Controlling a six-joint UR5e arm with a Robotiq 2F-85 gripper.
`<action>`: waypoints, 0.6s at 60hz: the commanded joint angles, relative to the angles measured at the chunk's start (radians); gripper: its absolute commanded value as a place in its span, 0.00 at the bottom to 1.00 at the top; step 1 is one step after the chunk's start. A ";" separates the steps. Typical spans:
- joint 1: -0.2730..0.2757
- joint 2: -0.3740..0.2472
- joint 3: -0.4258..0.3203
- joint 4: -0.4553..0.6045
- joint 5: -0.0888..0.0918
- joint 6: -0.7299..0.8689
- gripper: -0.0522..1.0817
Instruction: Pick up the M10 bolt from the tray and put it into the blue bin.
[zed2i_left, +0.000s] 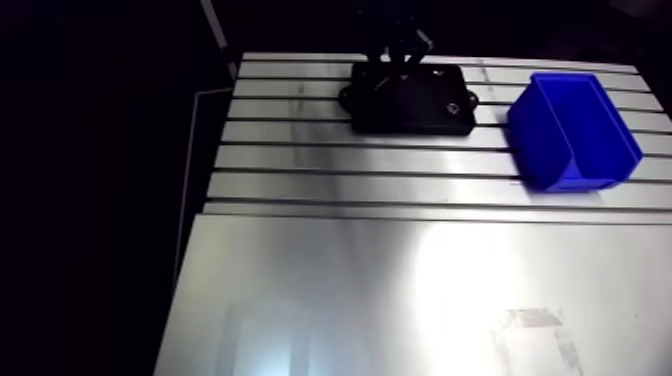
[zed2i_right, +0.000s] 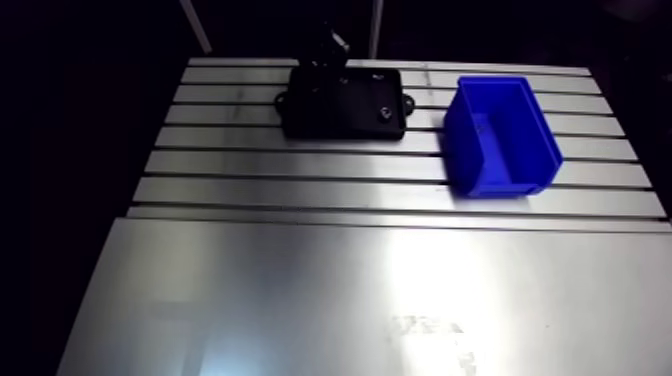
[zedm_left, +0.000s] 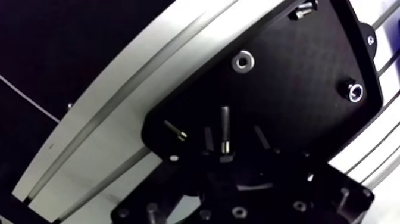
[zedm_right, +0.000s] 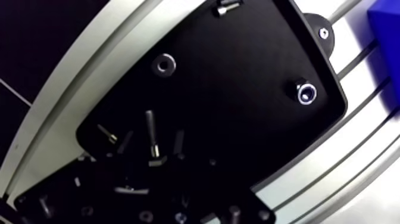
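Observation:
A black tray (zed2i_left: 412, 105) lies at the far side of the slotted table, with the blue bin (zed2i_left: 575, 135) to its right. My gripper (zed2i_left: 397, 58) has come down over the tray's far left corner. In the wrist view a long dark bolt (zedm_right: 150, 130) lies on the tray (zedm_right: 238, 89), its head toward the wrist. It sits between my gripper (zedm_right: 152, 144) fingers (zedm_right: 178, 142), which stand apart with a gap on each side of it. The gripper is open and holds nothing.
Other fasteners rest on the tray: a small screw (zedm_right: 108, 133) beside the bolt, a washer (zedm_right: 163, 62), a socket-head bolt (zedm_right: 307, 93) and another bolt (zedm_right: 226, 8) at the far end. A smooth metal sheet (zed2i_left: 420, 300) covers the table's near half.

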 joint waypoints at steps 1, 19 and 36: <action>-0.001 0.005 0.001 0.000 0.000 0.000 0.55; 0.001 0.005 0.001 -0.008 0.000 -0.001 0.56; 0.004 0.005 0.003 -0.018 0.000 -0.002 0.60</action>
